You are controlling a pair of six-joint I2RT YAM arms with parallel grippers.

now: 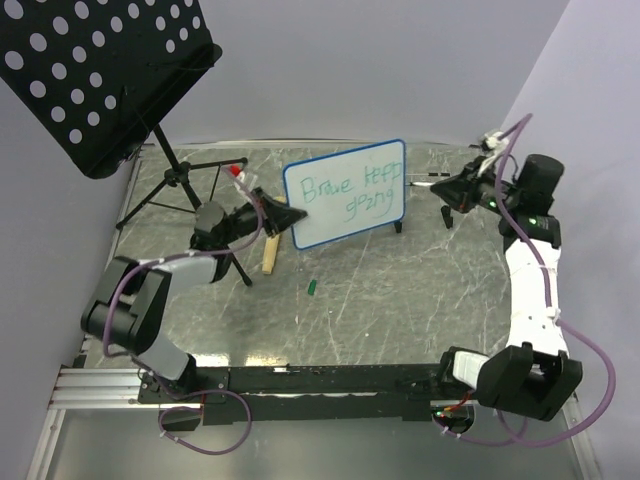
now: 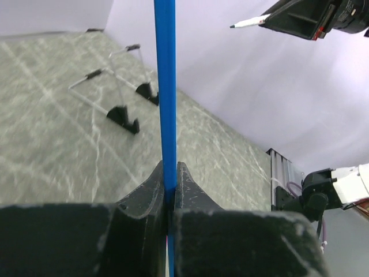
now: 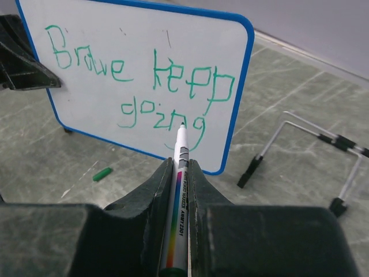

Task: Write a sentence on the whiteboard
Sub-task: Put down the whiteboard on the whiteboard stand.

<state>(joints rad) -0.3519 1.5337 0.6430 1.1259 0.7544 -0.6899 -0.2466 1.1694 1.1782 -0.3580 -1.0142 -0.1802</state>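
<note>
The whiteboard [image 1: 345, 192] stands upright and tilted, blue-rimmed, with the green sentence [image 1: 350, 185] "Brave keep going" in two lines; the right wrist view shows the writing [image 3: 138, 86] on the board [image 3: 86, 109]. My left gripper [image 1: 290, 215] is shut on the board's left edge, seen edge-on as a blue strip [image 2: 166, 92] between its fingers [image 2: 170, 173]. My right gripper [image 1: 447, 186] is shut on a white marker [image 3: 180, 190], uncapped, with its green tip [image 3: 182, 124] pointing at the board's lower right. The marker also shows in the left wrist view [image 2: 249, 23].
A black perforated music stand [image 1: 90, 70] on a tripod stands at the back left. A small green cap [image 1: 313, 287] lies on the marbled table [image 1: 400, 300]; it also shows from the right wrist [image 3: 102, 173]. A wire easel [image 3: 300, 150] lies behind the board. A wooden block [image 1: 269, 253] is near the left gripper.
</note>
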